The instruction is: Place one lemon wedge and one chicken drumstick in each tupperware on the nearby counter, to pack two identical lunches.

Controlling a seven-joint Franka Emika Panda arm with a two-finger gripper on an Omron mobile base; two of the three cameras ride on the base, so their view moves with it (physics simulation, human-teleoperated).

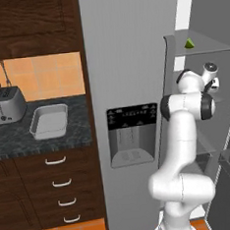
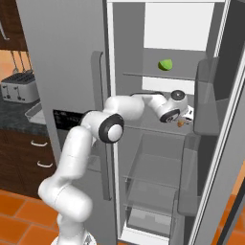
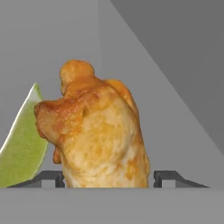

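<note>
Drumstick (image 3: 98, 135) sits on the fridge shelf between the gripper's (image 3: 109, 177) spread jaws, not yet gripped; a lemon wedge (image 3: 24, 144) crowds beside it. Close carelessly and that wedge could get knocked away.

Tall grey fridge (image 1: 132, 61) at centre, dispenser panel (image 1: 134, 134) in shut left door. Right door (image 2: 217, 143) swung open; clear shelves (image 2: 158, 127) and bins inside, white rear wall. Steel toaster (image 1: 3, 104) far left. Orange tile backsplash (image 1: 44, 76) behind it, dark wood cabinets (image 1: 30, 21) above. Hanging utensils (image 1: 0, 73) at wall. Orange tile floor (image 2: 19, 215).
</note>
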